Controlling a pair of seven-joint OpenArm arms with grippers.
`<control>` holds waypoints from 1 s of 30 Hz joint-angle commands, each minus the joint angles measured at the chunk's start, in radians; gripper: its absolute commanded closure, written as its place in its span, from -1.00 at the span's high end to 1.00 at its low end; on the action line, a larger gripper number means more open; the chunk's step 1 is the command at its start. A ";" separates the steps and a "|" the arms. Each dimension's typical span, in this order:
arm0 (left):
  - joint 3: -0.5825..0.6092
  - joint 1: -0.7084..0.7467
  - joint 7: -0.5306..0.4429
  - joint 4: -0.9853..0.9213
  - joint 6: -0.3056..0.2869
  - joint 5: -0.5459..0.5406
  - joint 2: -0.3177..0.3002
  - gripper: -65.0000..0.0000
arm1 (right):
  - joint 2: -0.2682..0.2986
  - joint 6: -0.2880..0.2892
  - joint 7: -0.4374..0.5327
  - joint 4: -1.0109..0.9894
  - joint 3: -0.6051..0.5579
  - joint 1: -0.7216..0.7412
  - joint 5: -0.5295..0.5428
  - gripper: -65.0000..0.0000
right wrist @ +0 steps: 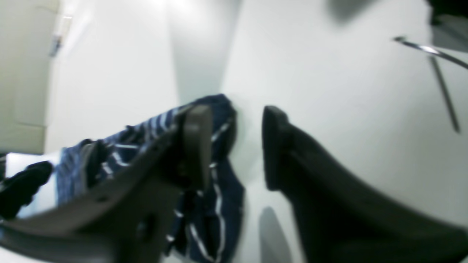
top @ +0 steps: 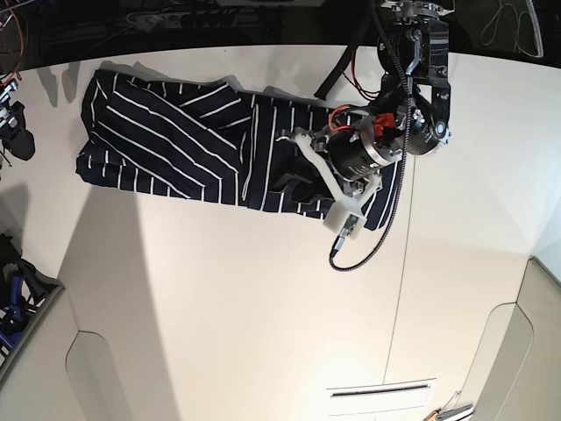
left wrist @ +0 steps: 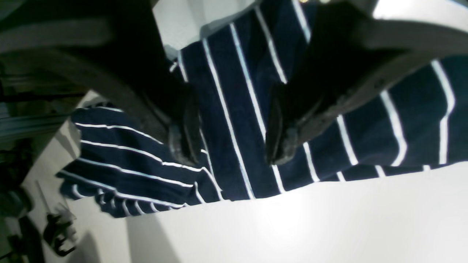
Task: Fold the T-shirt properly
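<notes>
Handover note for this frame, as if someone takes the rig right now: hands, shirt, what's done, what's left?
Left hand: open, jaws spread just above the T-shirt, gripping nothing.
Right hand: open, beside one edge of the shirt; not holding it.
Shirt: spread in a long, rumpled strip across the far side of the white table, partly bunched, with the left arm over its one end.
Done: no neat fold visible; some cloth overlaps on itself.
Left: grasp the edges, flatten, fold properly.

White table (top: 263,298); striped T-shirt (top: 175,145) rumpled and partly bunched.
</notes>
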 commanded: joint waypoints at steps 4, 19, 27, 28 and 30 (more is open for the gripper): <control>0.002 0.000 -0.019 0.016 -0.005 0.020 -0.006 -0.03 | 0.020 0.008 0.008 0.017 0.006 0.004 0.053 -1.00; 0.002 0.001 -0.040 0.016 -0.005 0.023 -0.056 -0.03 | 0.013 0.032 -0.077 0.017 -0.209 0.010 0.269 -1.00; 0.002 0.001 -0.041 0.016 -0.005 0.049 -0.056 -0.03 | -0.039 0.034 -0.023 0.017 -0.332 0.074 0.115 -1.00; 0.002 0.001 -0.041 0.016 -0.005 0.049 -0.056 -0.03 | -0.038 0.034 -0.008 0.017 -0.349 0.074 0.079 -1.00; 0.002 0.001 -0.041 0.016 -0.005 0.049 -0.056 -0.03 | -0.039 0.034 0.008 0.017 -0.374 0.074 0.013 -1.00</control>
